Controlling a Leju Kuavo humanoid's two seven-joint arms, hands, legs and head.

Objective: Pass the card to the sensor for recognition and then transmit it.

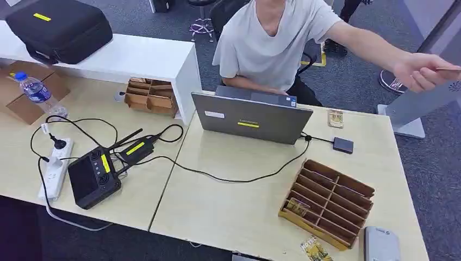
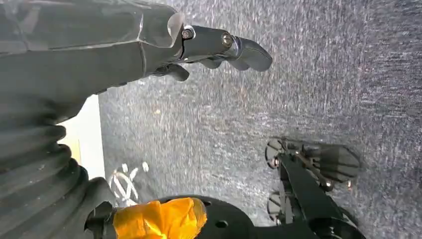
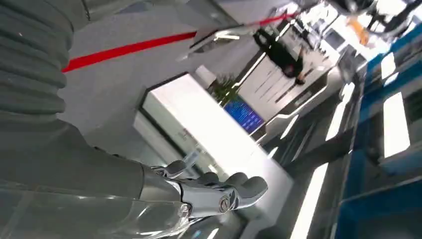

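1. Pale desks carry a laptop, a black controller and a wooden slotted tray.
2. At the far right, the seated person's hand pinches a thin card between its fingertips, close to a grey stand that may be the sensor.
3. The left hand hangs over carpet, fingers loosely curled around nothing.
4. The right hand is lifted, fingers gently bent with nothing between them; the card is well clear of them.
5. Judged step: receive the card, so bring the right fingers under its free edge and close only once it sits between thumb and fingers.
6. The tray holds a small patterned card in one near slot; another lies beside it.
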